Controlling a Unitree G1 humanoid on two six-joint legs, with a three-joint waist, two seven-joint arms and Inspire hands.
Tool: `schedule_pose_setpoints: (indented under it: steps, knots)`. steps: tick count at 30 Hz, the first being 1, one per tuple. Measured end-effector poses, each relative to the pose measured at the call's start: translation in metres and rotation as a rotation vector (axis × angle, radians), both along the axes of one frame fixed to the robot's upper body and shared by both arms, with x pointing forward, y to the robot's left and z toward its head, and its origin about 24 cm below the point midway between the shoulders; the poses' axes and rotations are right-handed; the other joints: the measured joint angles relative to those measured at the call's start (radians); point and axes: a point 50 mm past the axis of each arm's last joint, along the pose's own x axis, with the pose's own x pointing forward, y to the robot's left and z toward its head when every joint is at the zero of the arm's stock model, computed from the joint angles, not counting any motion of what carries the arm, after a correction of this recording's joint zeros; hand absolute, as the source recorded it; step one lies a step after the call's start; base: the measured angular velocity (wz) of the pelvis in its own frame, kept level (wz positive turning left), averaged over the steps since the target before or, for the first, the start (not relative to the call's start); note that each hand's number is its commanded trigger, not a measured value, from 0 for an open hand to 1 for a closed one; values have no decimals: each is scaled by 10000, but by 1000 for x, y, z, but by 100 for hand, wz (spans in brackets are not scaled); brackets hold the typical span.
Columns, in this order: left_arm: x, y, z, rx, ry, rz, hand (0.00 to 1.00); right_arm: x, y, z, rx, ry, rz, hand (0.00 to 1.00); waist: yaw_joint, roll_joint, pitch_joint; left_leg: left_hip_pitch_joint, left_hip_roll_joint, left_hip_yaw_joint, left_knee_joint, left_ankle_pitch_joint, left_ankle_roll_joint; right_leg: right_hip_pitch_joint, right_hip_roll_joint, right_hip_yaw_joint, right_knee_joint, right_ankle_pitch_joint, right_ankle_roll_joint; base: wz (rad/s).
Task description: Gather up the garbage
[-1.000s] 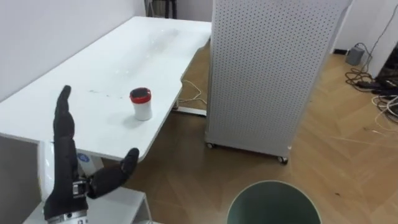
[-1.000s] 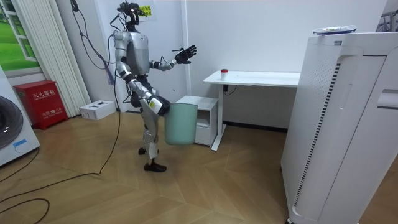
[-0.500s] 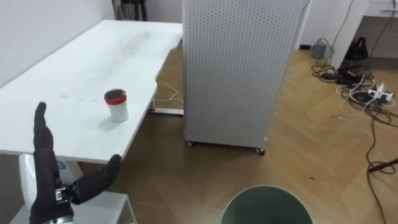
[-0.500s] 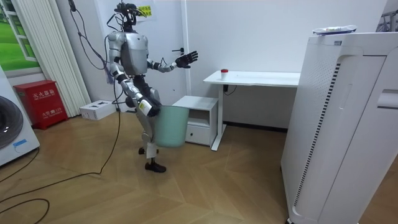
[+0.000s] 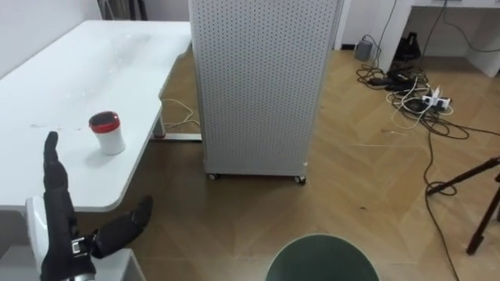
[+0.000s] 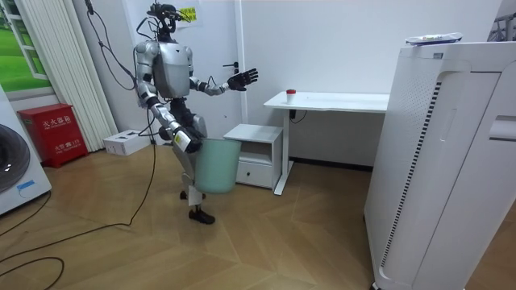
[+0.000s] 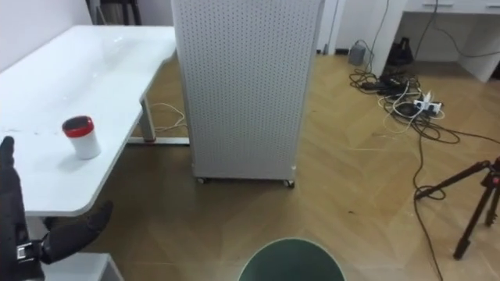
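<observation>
A white cup with a red lid stands on the white desk, near its front edge. My left hand is raised in front of the desk, open, fingers straight up and thumb spread, well short of the cup. A green waste bin shows by its rim at the bottom of the eye views. In the room view the bin hangs at my right side, where my right arm reaches down to its rim; the right hand's fingers are hidden there. My left hand points toward the desk.
A tall white perforated cabinet stands on castors right beside the desk. Cables and a power strip lie on the wood floor at the right, with a tripod leg. A low white drawer unit sits by the desk.
The eye views have swung to the right, so cup and desk sit further left. In the room view I have turned and shifted slightly left with the bin. The left hand stays raised and open.
</observation>
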Motion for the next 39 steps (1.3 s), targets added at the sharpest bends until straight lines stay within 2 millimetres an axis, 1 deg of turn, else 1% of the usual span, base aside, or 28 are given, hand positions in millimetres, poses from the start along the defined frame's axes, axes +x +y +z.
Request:
schedule_pose_setpoints:
  steps: [1,2,3,4,5,6,8,10,11,12,13,15,17,19,20,21,22,23,24,25,27,29,32,34,35,36,38,39]
  knots:
    - [0,0,-1,-1,73,-3,0,0,1,0,44,10,7,100,46,-64,14,-100,38,29,373,-55,-27,-33,-9,28,126,-186,-51,-10]
    - [-2,1,-7,-30,342,28,0,-1,2,-1,54,62,68,100,128,-183,-17,-462,174,78,1500,-80,-48,-56,-26,112,365,-418,-81,-18]
    - [-3,3,-12,-109,588,70,0,0,2,-1,3,58,163,100,174,-153,1,-1077,482,-38,3173,-33,-50,56,59,160,463,-536,-153,-19]
    - [-4,3,-13,-205,633,62,0,0,1,0,-29,45,171,100,171,-77,31,-1426,656,-261,4062,69,-41,151,151,248,498,-600,-211,-21]
    - [-4,4,-14,-302,688,100,0,-1,1,-1,-96,89,237,100,214,54,60,-2124,817,-923,5526,576,35,359,340,447,546,-725,-262,-13]
    - [-5,4,-18,-478,824,197,0,-2,1,-1,-123,119,260,100,207,114,39,-2701,691,-1472,6339,784,92,536,424,632,606,-871,-317,0]
    - [-3,2,-23,-845,1018,151,0,-3,0,-2,-190,217,124,100,149,91,65,-3655,437,-1590,6284,589,392,715,426,820,667,-1032,-337,8]
    - [-5,0,-28,-997,1204,171,0,-4,-1,-3,-202,275,-147,100,309,37,76,-4442,82,-1550,5347,638,308,819,420,1056,640,-1121,-331,-28]
    - [-5,0,-29,-1108,1198,214,0,-4,-2,-3,-202,271,-306,100,447,85,40,-4812,-65,-1599,4190,767,211,806,402,1047,643,-1193,-326,-34]
    - [-5,0,-28,-1180,1173,248,0,-5,-3,-3,-219,281,-374,100,470,159,-6,-5055,-136,-1727,2872,1043,144,819,383,892,672,-1324,-308,-26]
    - [-5,0,-29,-1210,1171,265,0,-5,-3,-3,-231,294,-401,100,472,225,-47,-5123,-171,-1828,2280,1202,182,823,379,814,717,-1419,-285,-26]
    - [-7,1,-32,-1229,1311,353,0,-8,0,-6,-261,457,-366,100,591,110,-67,-4948,-371,-1829,1549,2295,467,993,-25,451,1175,-1984,-65,-20]
    - [-5,-1,-31,-1305,1237,319,0,-8,0,-6,-279,469,-390,100,370,-12,-61,-4869,-534,-1814,1639,2376,567,1141,-365,-30,1239,-2267,152,32]
    - [-5,-3,-31,-1363,1228,243,0,-9,-2,-6,-297,509,-454,100,300,-111,-49,-4795,-600,-1561,1805,2388,696,1341,-641,-228,1317,-2566,221,32]
    - [-5,-3,-31,-1402,1240,227,0,-10,-3,-6,-319,524,-513,100,297,-124,-50,-4730,-688,-1456,2008,2290,973,1490,-781,-253,1415,-2806,303,15]
    - [-4,-4,-30,-1434,1204,213,0,-10,-3,-6,-302,523,-525,100,370,-197,-65,-4639,-864,-1370,2180,2003,1166,1603,-1021,-291,1571,-3067,424,12]
    - [-3,-4,-30,-1425,1189,182,0,-10,-3,-7,-285,524,-536,100,412,-232,-65,-4563,-981,-1361,2222,1872,1184,1678,-1198,-415,1660,-3161,514,4]
    - [-1,-5,-28,-1395,1118,131,0,-7,-3,-5,-220,431,-577,100,449,-311,-60,-4455,-1183,-1270,2390,1563,1279,1739,-1583,-802,1984,-3392,699,5]
    - [1,-6,-27,-1395,1067,92,0,-4,-3,-4,-154,333,-589,100,472,-275,-71,-4400,-1285,-1235,2625,1251,1389,1741,-1854,-1153,2645,-3457,824,9]
    - [2,-6,-26,-1366,1022,66,0,-4,-3,-3,-133,293,-572,100,501,-258,-59,-4370,-1293,-1212,2788,1130,1434,1710,-1982,-1301,3006,-3417,889,19]
    - [4,-6,-24,-1312,895,43,0,-4,-1,-3,-103,279,-589,100,480,-246,-58,-4056,-1278,-1020,3159,490,1562,1663,-2274,-1410,4167,-3120,1235,34]
    - [6,-7,-22,-1304,785,13,0,-2,-3,-1,-140,187,-632,100,412,-117,-35,-3838,-1248,-1190,3163,231,1620,1400,-2272,-1400,4815,-2650,1375,31]
    - [9,-6,-19,-1342,615,117,0,4,-2,4,-161,-119,-454,100,429,228,59,-3684,-1239,-2213,2886,183,1542,607,-2087,-1543,4376,-2947,1346,24]
    - [10,-7,-18,-1354,534,115,0,0,-2,2,-286,-23,-345,100,374,214,36,-3446,-1285,-2715,2560,232,1464,287,-2040,-1388,3056,-2884,1405,51]
    - [10,-7,-16,-1332,456,111,0,0,-2,2,-319,-1,-371,100,323,78,22,-3305,-1410,-3024,2415,257,1415,192,-2034,-1140,1986,-2555,1413,69]
    - [10,-8,-13,-1311,336,78,0,-1,-3,2,-371,18,-452,100,270,-87,32,-3161,-1533,-3263,2367,193,1309,188,-2060,-791,1213,-1540,1511,79]
    - [7,-10,-13,-1288,298,-21,0,-6,-5,0,-428,158,-519,100,147,-107,-61,-2979,-1433,-3459,2234,174,1195,582,-1904,-814,953,-1372,1428,80]
    - [8,-11,-9,-1276,136,-84,0,-5,-5,1,-419,103,-509,100,186,-114,-62,-2935,-1327,-3419,2092,229,1090,790,-1765,-945,666,-1353,1388,60]
